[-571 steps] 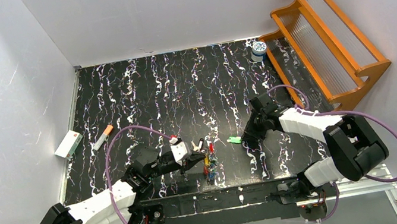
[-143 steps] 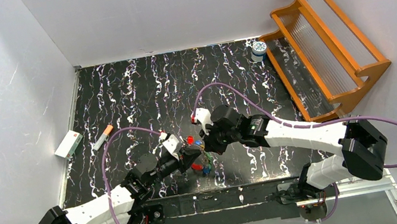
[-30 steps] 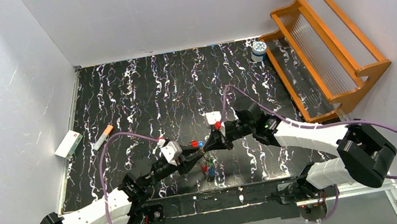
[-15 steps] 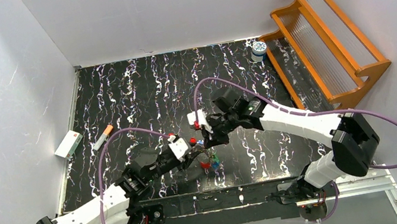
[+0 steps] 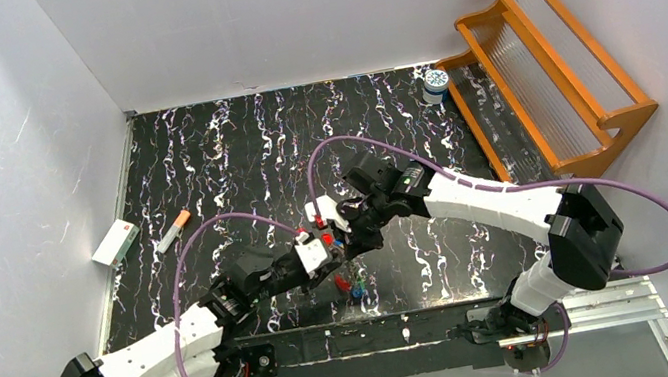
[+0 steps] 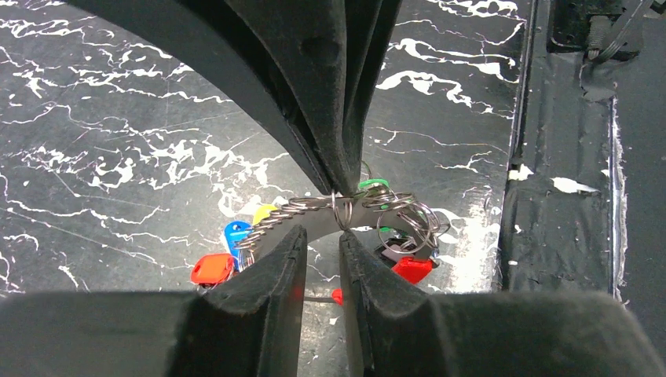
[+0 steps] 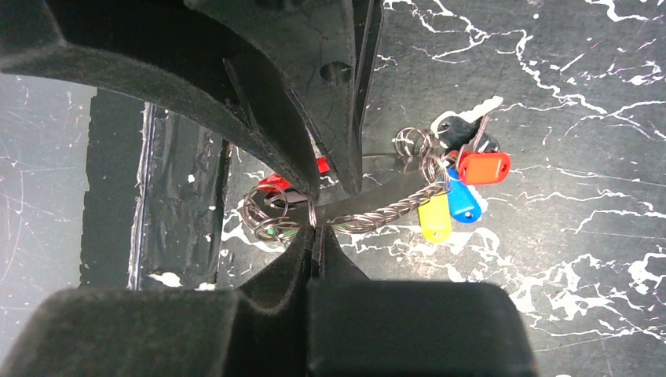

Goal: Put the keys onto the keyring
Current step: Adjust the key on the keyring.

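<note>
Keyring [image 6: 302, 206] lies crosswise between meeting tips: right gripper [image 7: 312, 234] pinches a small ring [image 7: 312, 214] on it; left gripper [image 6: 322, 237] is narrowly parted, grip unclear.

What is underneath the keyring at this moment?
The keys dangle below the keyring: red, blue, yellow and green heads over the black marbled table. The right gripper, pinched on the loop, hides that stretch; whether keys touch the table is unclear.

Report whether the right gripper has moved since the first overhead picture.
Yes. The right gripper has shifted left, farther from the wooden rack.
</note>
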